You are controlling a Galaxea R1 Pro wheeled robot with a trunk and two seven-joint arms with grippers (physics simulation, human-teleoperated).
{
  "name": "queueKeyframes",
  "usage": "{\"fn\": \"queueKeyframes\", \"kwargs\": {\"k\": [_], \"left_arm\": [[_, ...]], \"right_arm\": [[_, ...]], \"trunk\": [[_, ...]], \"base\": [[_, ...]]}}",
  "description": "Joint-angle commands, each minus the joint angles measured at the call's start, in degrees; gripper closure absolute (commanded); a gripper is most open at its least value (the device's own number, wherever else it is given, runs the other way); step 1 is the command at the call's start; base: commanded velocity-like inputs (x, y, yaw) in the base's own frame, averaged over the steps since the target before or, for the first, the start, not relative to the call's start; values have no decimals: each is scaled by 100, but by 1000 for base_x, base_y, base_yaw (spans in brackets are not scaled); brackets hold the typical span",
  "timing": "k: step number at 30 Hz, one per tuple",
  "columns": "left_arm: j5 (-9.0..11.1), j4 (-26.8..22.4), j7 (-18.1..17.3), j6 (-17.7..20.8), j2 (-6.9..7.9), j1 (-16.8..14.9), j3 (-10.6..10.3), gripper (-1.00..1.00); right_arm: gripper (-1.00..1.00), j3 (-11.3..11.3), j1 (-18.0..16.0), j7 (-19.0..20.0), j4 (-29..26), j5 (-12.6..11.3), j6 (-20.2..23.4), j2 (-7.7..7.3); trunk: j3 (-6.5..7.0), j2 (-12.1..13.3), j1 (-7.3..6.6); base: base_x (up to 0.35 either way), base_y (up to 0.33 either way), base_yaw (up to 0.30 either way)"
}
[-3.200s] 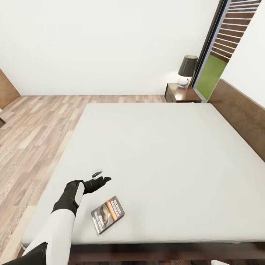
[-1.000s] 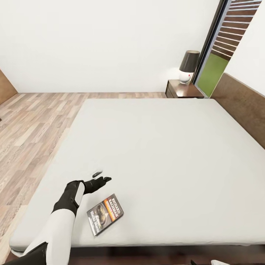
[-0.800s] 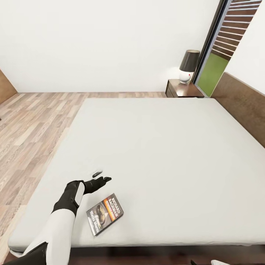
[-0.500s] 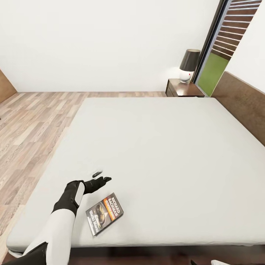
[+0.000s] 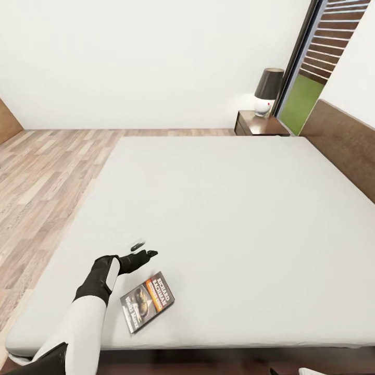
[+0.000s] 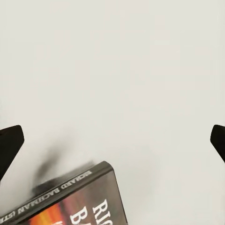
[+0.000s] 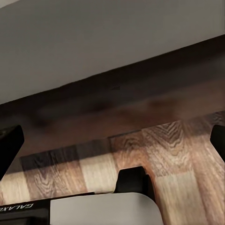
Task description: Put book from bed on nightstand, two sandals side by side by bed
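1. The left gripper (image 5: 145, 249) hangs low over the near left part of the bed (image 5: 234, 208), its black fingers spread wide apart with nothing between them.
2. In the left wrist view, one fingertip (image 6: 9, 143) sits at each side edge of the picture, with bare grey mattress (image 6: 122, 79) between them.
3. The book (image 5: 148, 301) lies flat on the mattress, near the bed's near edge, just short of the left gripper's fingers, on the wrist side and slightly toward the robot's right. It is not touching them.
4. The cover faces up: dark, with white lettering and an orange band. In the left wrist view a corner of the book (image 6: 77, 201) shows below the gap between the fingers, with its spine edge toward the camera.
5. The right gripper (image 7: 112, 136) points at the dark wooden bed frame (image 7: 140, 98) and the plank floor (image 7: 183, 159) beneath it. Its fingers are also spread wide, one tip at each side of the right wrist view, holding nothing.
6. Far beyond the left fingers, past the far corner of the bed, stands a nightstand (image 5: 258, 125) with a lamp (image 5: 266, 91) on top, beside a tall window (image 5: 312, 62).
7. The headboard (image 5: 344, 146) runs along the bed's right side in the head view.
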Motion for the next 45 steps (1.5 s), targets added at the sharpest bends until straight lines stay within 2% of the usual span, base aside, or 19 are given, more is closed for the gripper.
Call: {"fn": "queueKeyframes", "kwargs": {"k": [1, 6, 14, 25, 32, 38, 45], "left_arm": [[-46, -9, -45, 31, -7, -6, 42, -100], [-47, -9, -45, 31, -8, -6, 42, -100], [-46, -9, -45, 31, -9, -6, 42, -100], [-46, -9, -45, 31, -9, -6, 42, -100], [-46, -9, -45, 31, -9, -6, 42, -100], [-46, -9, -45, 31, -9, -6, 42, -100], [-46, -9, -45, 31, -9, -6, 42, -100]], "right_arm": [[-100, 45, -4, 26, 8, -56, -17, -2], [-100, 42, -1, 26, 8, -58, -17, 1], [-100, 44, -2, 26, 8, -56, -17, -2], [-100, 43, -2, 26, 8, -51, -17, -2], [-100, 44, -1, 26, 8, -51, -17, 0], [-100, 45, -6, 26, 8, -51, -15, -2], [-100, 43, -4, 26, 8, -51, -17, -2]], "trunk": [[-23, -44, 22], [-112, -244, 132], [-112, -244, 132], [-310, -686, 374], [-310, -686, 374], [-418, -926, 506], [-418, -926, 506]], "base": [[0, 0, 0], [0, 0, 0], [0, 0, 0], [0, 0, 0], [0, 0, 0], [0, 0, 0], [0, 0, 0]]}}
